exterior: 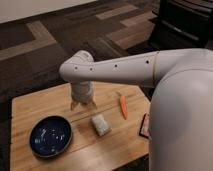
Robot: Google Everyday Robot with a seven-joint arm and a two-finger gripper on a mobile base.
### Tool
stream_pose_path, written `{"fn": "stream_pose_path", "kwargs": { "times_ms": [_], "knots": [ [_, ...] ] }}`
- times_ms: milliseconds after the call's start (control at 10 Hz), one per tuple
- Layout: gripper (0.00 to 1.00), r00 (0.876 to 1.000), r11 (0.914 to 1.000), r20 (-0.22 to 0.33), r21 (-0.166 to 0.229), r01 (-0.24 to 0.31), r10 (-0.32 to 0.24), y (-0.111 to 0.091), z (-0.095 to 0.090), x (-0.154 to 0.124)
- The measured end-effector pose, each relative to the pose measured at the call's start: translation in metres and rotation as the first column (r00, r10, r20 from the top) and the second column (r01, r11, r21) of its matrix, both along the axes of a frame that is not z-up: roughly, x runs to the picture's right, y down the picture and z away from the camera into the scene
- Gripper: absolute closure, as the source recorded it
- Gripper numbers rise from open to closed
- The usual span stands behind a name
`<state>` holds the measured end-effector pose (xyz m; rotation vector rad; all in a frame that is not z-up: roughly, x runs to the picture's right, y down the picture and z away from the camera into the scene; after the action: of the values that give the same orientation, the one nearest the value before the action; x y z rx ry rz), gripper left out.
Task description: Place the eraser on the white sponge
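Observation:
The eraser (145, 125), a flat block with black edges and a red-orange face, lies at the table's right edge, partly hidden behind my white arm. The white sponge (100, 124), a small whitish-grey pad, lies near the middle of the wooden table (30, 107). My gripper (83, 104) points down above the table just behind and left of the sponge, well left of the eraser. Nothing shows in the gripper.
A dark blue bowl (50, 136) sits at the front left of the table. A slim orange carrot (123, 106) lies between the sponge and the eraser. My big white arm (180, 100) covers the right side. Dark patterned carpet surrounds the table.

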<state>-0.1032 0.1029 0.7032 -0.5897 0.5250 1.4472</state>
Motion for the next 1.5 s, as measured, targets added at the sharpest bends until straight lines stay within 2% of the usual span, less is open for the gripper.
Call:
{"fn": "stream_pose_path", "kwargs": {
  "times_ms": [200,400,600,700,800,1200,1300,1400,1500],
  "knots": [
    [0.35,0.997,0.9981,-0.048,-0.021,-0.058,0.057,0.009,-0.003,0.030],
    [0.35,0.992,0.9928,-0.068,-0.047,-0.110,0.107,0.015,-0.007,0.065],
    [0.35,0.989,0.9924,-0.115,-0.064,-0.105,0.097,0.020,-0.016,0.126],
    [0.35,0.981,0.9927,-0.172,-0.062,-0.103,0.091,0.021,-0.025,0.171],
    [0.35,0.973,0.9929,-0.207,-0.038,-0.112,0.102,0.017,-0.032,0.194],
    [0.35,0.973,0.9931,-0.208,-0.037,-0.111,0.101,0.017,-0.031,0.192],
    [0.35,0.969,0.9925,-0.226,-0.047,-0.112,0.099,0.022,-0.032,0.197],
    [0.35,0.958,0.9921,-0.272,-0.055,-0.113,0.094,0.035,-0.035,0.217],
    [0.35,0.951,0.9915,-0.295,-0.056,-0.117,0.096,0.046,-0.036,0.232]
  ]
}}
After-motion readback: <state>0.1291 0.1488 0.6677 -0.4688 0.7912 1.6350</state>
